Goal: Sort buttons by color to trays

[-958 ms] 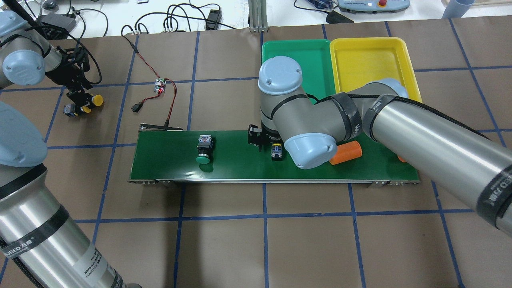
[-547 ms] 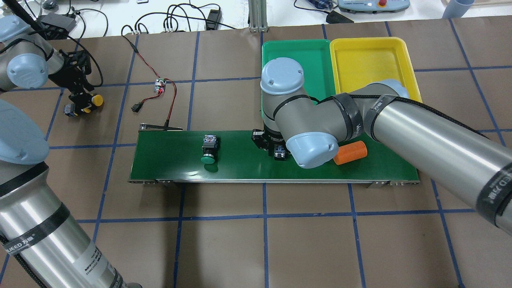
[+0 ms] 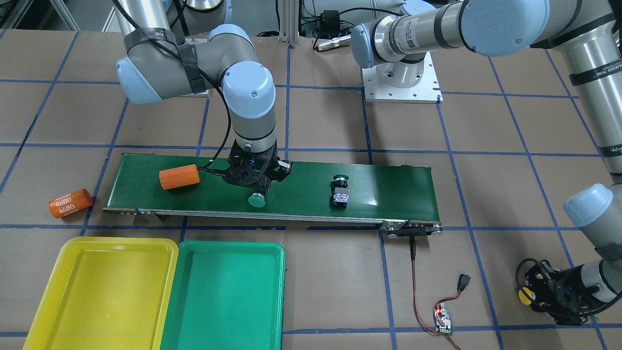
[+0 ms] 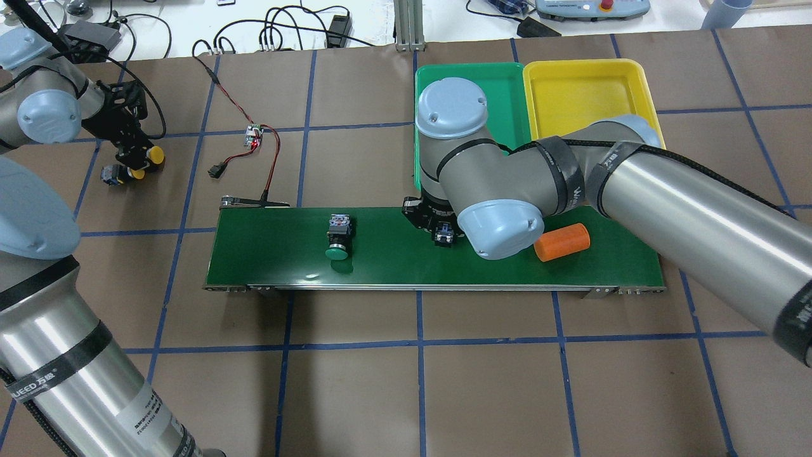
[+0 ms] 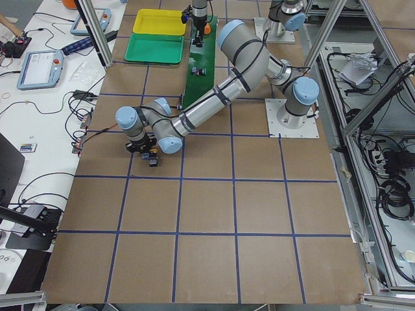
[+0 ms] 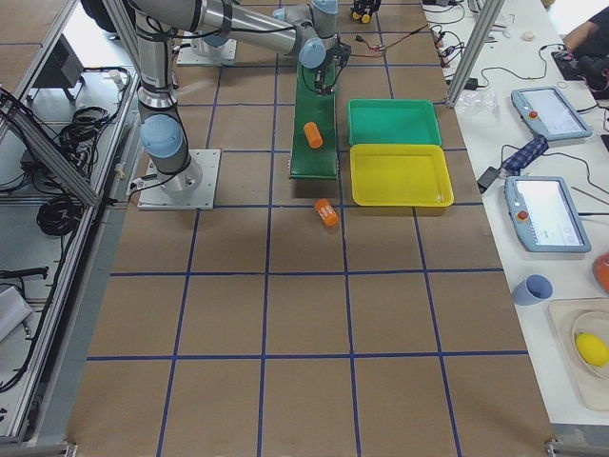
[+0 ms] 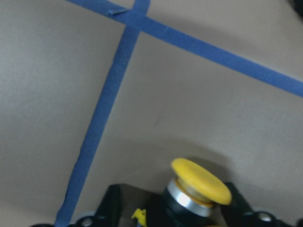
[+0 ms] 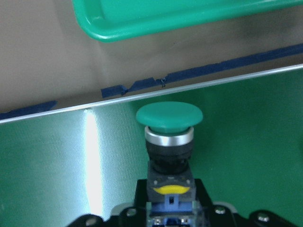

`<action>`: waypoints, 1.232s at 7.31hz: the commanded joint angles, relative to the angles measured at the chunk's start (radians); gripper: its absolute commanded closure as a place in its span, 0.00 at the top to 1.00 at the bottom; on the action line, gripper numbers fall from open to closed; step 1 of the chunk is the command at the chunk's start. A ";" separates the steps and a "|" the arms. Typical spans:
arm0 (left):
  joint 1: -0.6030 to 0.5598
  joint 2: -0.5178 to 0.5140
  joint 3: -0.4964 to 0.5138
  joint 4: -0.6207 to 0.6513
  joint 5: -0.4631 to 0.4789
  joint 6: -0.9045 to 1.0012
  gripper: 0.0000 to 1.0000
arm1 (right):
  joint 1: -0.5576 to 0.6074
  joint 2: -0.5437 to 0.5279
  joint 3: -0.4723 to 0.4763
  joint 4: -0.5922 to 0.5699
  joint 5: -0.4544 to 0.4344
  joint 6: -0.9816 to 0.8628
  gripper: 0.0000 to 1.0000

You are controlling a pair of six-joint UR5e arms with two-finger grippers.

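Yellow tray (image 3: 102,291) and green tray (image 3: 228,296), lower left: bare. Right claw (image 3: 255,187) clamps green button (image 3: 256,200) on belt (image 3: 388,189) beside cylinder (image 3: 179,177); left claw (image 3: 534,294) is closing around yellow button (image 3: 524,295).

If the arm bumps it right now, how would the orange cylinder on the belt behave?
The orange cylinder lies on its side on the belt, so it would probably roll when nudged across its axis. Its smooth round wall may slip in a pinch. It looks rigid.

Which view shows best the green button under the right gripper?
Right wrist-mounted: the green button fills the centre, cap and collar sharp. Front-facing shows its cap small; overhead only its body end, the arm hiding the cap; side views, hardly anything.
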 commanded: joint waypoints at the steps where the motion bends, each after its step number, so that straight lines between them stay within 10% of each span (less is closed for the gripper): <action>1: -0.016 0.055 0.005 -0.072 0.000 -0.098 0.00 | -0.105 0.003 -0.054 -0.007 -0.068 -0.028 0.00; 5: -0.116 0.250 -0.042 -0.331 0.000 -0.613 0.00 | -0.164 0.169 -0.159 -0.147 -0.062 -0.124 0.00; 9: -0.208 0.456 -0.347 -0.330 0.000 -1.330 0.00 | -0.176 0.245 -0.180 -0.216 -0.071 -0.295 0.00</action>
